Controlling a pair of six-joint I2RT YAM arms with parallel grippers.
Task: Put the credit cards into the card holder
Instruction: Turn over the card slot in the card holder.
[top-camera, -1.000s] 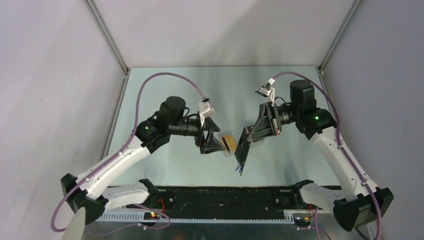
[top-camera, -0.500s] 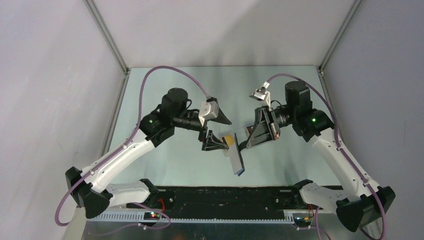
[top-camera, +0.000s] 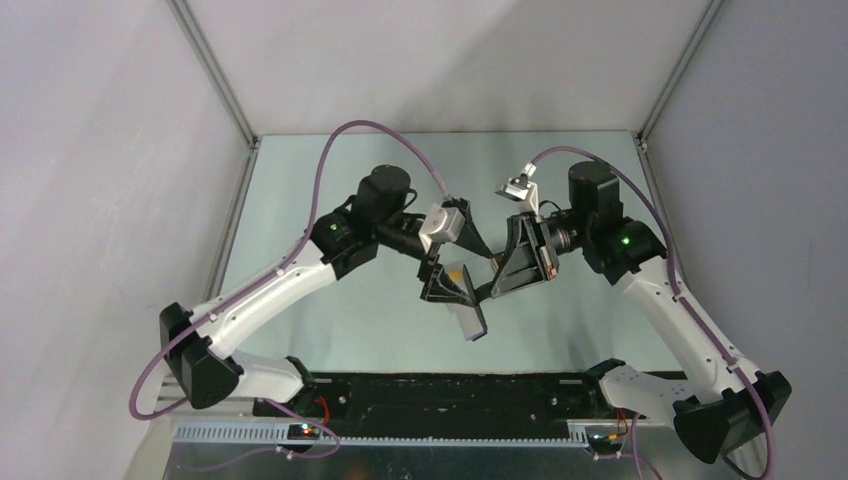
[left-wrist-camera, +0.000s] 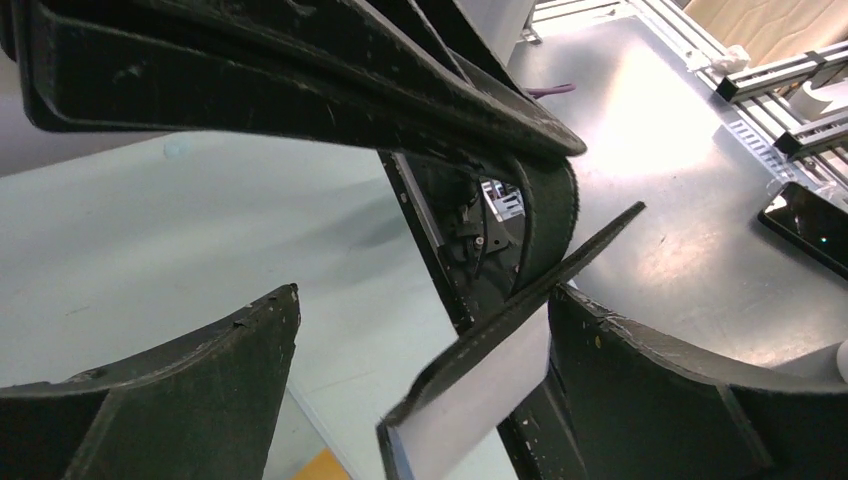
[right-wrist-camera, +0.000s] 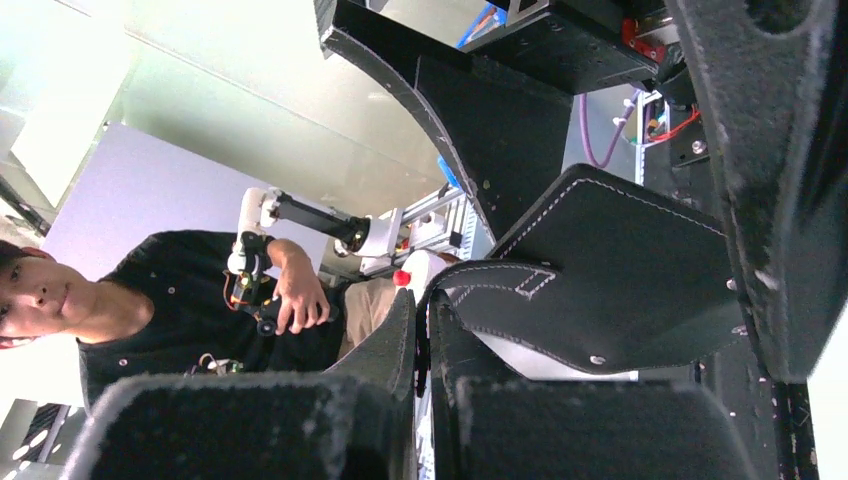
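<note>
Right gripper (top-camera: 495, 287) clamped holder (right-wrist-camera: 610, 280) aloft; left gripper (top-camera: 449, 293) gaped wide, empty. Likely presenting holder; next left gripper closes on its flap.

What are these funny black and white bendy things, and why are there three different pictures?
They are two robot arms, a left arm and a right arm, bolted to a pale green table. One picture looks down from a camera above. The other two come from small cameras on the wrists, so the pincers look huge. Each pincer is called an end effector. The right end effector is pinched shut on a black folding card holder. The left end effector is wide open around the holder's loose flap, gripping nothing. An orange card peeks out just beneath them.
</note>
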